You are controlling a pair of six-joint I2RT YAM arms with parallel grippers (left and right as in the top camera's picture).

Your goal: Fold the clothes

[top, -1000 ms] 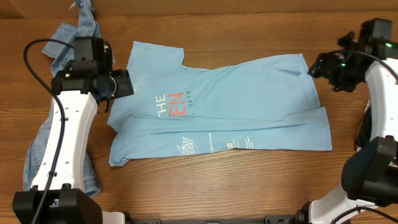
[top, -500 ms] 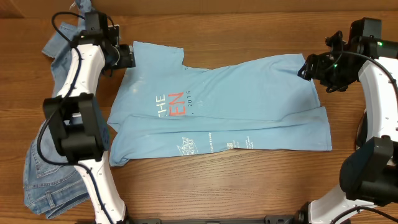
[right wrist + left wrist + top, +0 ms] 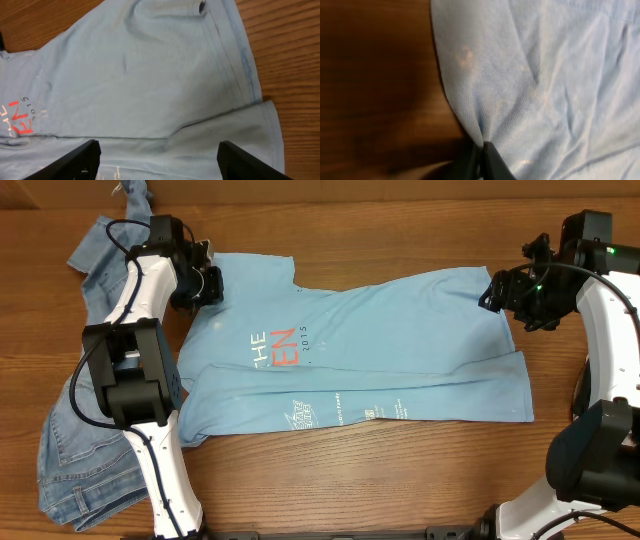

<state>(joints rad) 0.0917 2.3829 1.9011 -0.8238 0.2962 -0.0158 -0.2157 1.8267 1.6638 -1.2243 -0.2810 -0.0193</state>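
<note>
The T-shirt (image 3: 400, 330) lies spread across the middle of the table (image 3: 400, 480), chest lettering (image 3: 272, 348) facing up. Its hem (image 3: 240, 55) points to 3 o'clock and its shoulders to 9 o'clock. A long strip along the 6 o'clock edge looks turned over onto the body. A pair of jeans (image 3: 75, 450) lies crumpled on the 9 o'clock side, just beside the shirt.

The left gripper (image 3: 205, 280) sits at the shirt's 10 o'clock corner. In its wrist view the fingers are pinched together on the cloth edge, with small puckers running out from the pinch. The right gripper (image 3: 497, 290) hangs over the 2 o'clock corner near the hem with its fingers spread wide and holding nothing. They do not touch the cloth.

The shirt is thin, light cotton, soft and limp. It should drape from whatever points hold it and sag between them, so one corner alone would drag the rest into a bunch. It looks easy to pinch and unlikely to slip, but a shallow bite could catch only the top layer where the cloth is doubled.

The best holds are probably the two 12 o'clock corners: the shoulder edge the left gripper has, and the stitched hem corner under the right one, where the seam gives more to bite on. Lifting both evenly should keep that edge straight for the next fold.
</note>
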